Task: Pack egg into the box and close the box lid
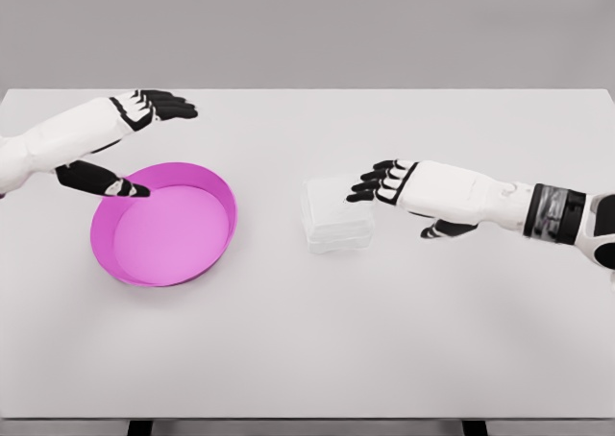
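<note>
A clear plastic box [335,215] with its lid down sits on the white table right of centre. My right hand [378,181] hovers over the box's upper right corner, fingers stretched flat and holding nothing. A pink bowl [164,224] lies left of centre and looks empty. My left hand [159,109] floats above the bowl's far left rim, fingers spread, with its thumb [130,188] pointing over the rim. No egg shows anywhere; the box's contents are too faint to make out.
The white table [307,340] spans the whole view, with its front edge near the bottom of the picture. Two dark legs [140,427] show beneath that edge.
</note>
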Available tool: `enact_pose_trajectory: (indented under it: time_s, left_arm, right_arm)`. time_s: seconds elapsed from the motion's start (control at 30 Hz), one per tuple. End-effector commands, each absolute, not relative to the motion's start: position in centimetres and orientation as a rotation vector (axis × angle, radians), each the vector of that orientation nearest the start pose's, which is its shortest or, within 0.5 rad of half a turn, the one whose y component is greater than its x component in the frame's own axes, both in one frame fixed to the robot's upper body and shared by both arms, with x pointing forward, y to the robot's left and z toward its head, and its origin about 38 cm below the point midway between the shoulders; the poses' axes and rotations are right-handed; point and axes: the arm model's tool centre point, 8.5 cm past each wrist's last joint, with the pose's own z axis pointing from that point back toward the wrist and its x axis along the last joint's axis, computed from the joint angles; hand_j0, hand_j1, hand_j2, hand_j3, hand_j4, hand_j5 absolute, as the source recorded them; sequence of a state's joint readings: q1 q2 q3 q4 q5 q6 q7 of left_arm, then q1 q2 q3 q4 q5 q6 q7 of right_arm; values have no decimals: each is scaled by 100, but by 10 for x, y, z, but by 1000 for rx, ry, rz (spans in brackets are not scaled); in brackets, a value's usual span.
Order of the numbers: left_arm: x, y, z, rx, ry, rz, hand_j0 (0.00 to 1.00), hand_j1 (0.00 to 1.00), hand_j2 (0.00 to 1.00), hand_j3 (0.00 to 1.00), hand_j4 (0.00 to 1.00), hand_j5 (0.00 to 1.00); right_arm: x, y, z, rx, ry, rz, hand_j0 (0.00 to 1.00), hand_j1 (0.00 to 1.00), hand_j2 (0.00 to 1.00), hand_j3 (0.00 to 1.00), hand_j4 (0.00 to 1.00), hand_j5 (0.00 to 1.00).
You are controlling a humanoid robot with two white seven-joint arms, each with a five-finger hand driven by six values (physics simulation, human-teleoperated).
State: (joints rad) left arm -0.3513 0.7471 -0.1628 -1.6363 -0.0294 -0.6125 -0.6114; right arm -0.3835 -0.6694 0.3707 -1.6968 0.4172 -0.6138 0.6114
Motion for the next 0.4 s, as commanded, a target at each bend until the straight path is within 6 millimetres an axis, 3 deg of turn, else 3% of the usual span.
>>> enact_pose_trajectory:
  time_s: [0.0, 0.07, 0.17, 0.27, 0.37]
  left_arm:
    - [389, 326, 270, 231, -1872, -1658, 100, 100, 100, 100, 100, 100]
    - [389, 326, 269, 230, -1870, -1657, 100, 100, 100, 100, 100, 100]
    - [389, 326, 269, 230, -1870, -1657, 100, 100, 100, 100, 100, 100]
    - [388, 328, 268, 240, -1865, -1654, 100, 100, 100, 100, 100, 100]
    - [388, 330, 269, 249, -1864, -1652, 100, 100, 100, 100, 100, 100]
  right_arm:
    - [385, -252, 212, 423, 2257, -2814, 100, 100, 100, 100, 100, 100]
    - [390, -273, 229, 555, 2331, -2765, 100, 100, 100, 100, 100, 100]
    - [392, -289, 238, 632, 2406, -2724, 100, 100, 100, 100, 100, 100]
    - [389, -317, 226, 706, 2489, -2754, 100, 100, 100, 100, 100, 100]
    - [389, -318, 224, 702, 2493, -2759, 100, 100, 100, 100, 100, 100]
